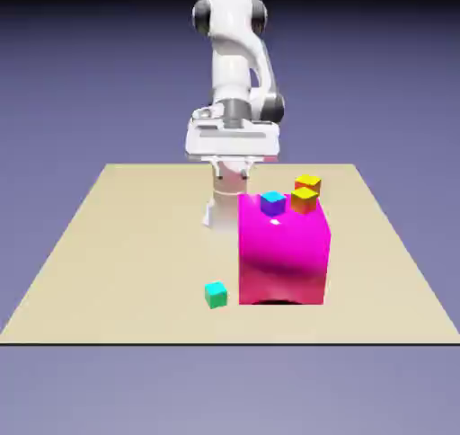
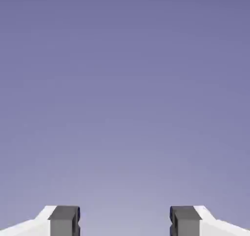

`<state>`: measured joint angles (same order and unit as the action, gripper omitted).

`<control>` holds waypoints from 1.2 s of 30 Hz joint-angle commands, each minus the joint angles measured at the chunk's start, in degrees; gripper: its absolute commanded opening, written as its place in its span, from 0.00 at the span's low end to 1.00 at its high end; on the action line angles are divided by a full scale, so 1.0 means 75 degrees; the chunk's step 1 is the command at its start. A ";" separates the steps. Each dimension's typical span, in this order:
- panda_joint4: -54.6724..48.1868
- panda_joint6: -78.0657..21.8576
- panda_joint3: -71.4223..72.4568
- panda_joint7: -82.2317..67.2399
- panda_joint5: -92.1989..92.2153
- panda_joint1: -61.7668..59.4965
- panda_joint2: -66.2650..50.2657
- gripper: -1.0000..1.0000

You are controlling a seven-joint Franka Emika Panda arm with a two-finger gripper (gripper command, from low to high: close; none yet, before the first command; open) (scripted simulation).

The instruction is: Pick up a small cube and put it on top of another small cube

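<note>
Teal small cube (image 1: 216, 294) lies on the table, well apart from the empty, spread gripper (image 2: 125, 223).

Glossy white arm (image 1: 235, 60) with dark grey joints; grey-tipped gripper (image 2: 125, 221).

No readable text, label, brand, number or sign anywhere in either view. Plain, unmarked faces only on the tiny teal cube (image 1: 216, 294), the big magenta block (image 1: 283, 249), the blue cube with purple sides (image 1: 272, 202) and the two small orange-and-yellow cubes (image 1: 306, 193) by the block's top. Nothing printed on the white arm (image 1: 235, 74), the tan surface (image 1: 117, 244) or the grey fingertips (image 2: 64, 220) against the blank blue-violet backdrop (image 2: 125, 84).
</note>
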<state>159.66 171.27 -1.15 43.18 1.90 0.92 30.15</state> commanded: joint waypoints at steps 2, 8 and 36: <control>-0.0297 -0.0606 -0.0255 0.0160 0.0420 0.0052 -0.0554 0.50; -0.1189 -0.2423 -0.1021 0.0638 0.1678 0.0208 -0.2215 0.50; -0.4007 -0.8163 -0.3429 0.2153 0.5651 0.0696 -0.7450 0.00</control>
<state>129.61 110.06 -26.87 59.26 44.45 6.14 -25.72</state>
